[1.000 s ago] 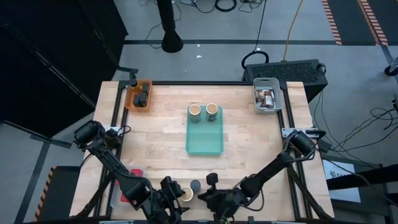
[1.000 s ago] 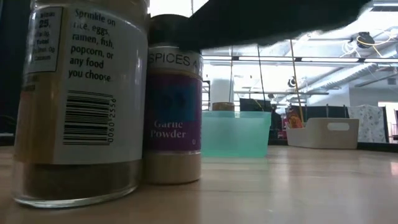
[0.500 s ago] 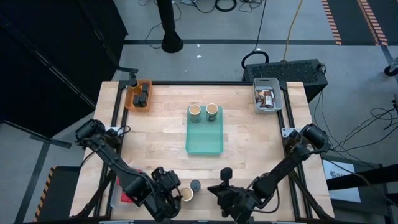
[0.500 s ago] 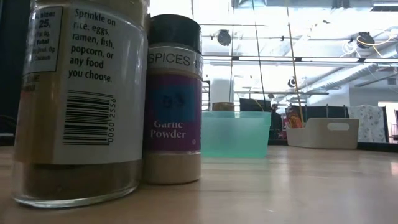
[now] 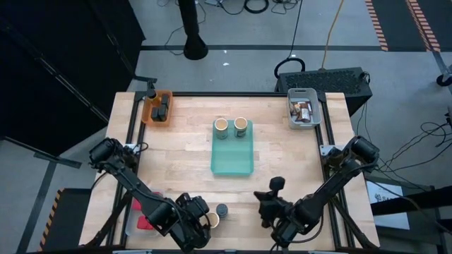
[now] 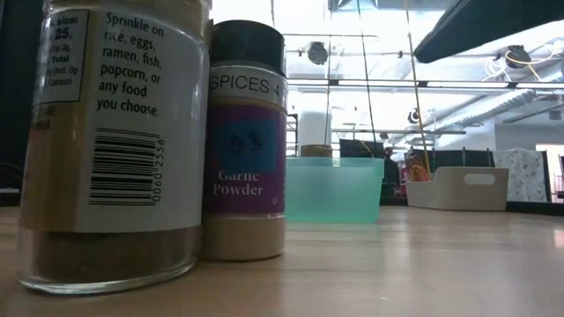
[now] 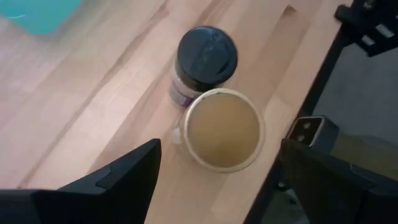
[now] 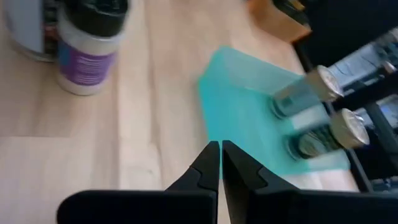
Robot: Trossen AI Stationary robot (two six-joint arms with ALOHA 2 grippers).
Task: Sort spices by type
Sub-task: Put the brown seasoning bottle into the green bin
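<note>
Two spice jars stand upright by the table's near edge: a tan jar with a cream top (image 7: 222, 129) (image 5: 211, 220) (image 6: 115, 150) and, touching it, a black-lidded garlic powder jar (image 7: 205, 59) (image 5: 222, 210) (image 6: 247, 141). My left gripper (image 7: 219, 149) (image 5: 192, 216) hovers open over the tan jar, one finger on each side of it, touching nothing. My right gripper (image 8: 220, 149) (image 5: 274, 188) is shut on nothing, raised over the table to the right of the jars and pointing toward the teal tray (image 5: 233, 159) (image 8: 249, 106). Two tan-topped jars (image 5: 222, 127) (image 5: 241, 125) stand at the tray's far end.
An orange bin (image 5: 150, 113) with dark jars sits at the far left corner. A pale bin (image 5: 304, 123) (image 6: 458, 187) with packets sits at the far right. Red boxes (image 5: 146, 212) show at the near left, partly under my left arm. Bare wood lies between tray and near jars.
My right gripper, still shut, has drawn away from the black-lidded jar toward the table's right and far side and has risen, tipping closer to level. Both near jars have stayed where they were.
</note>
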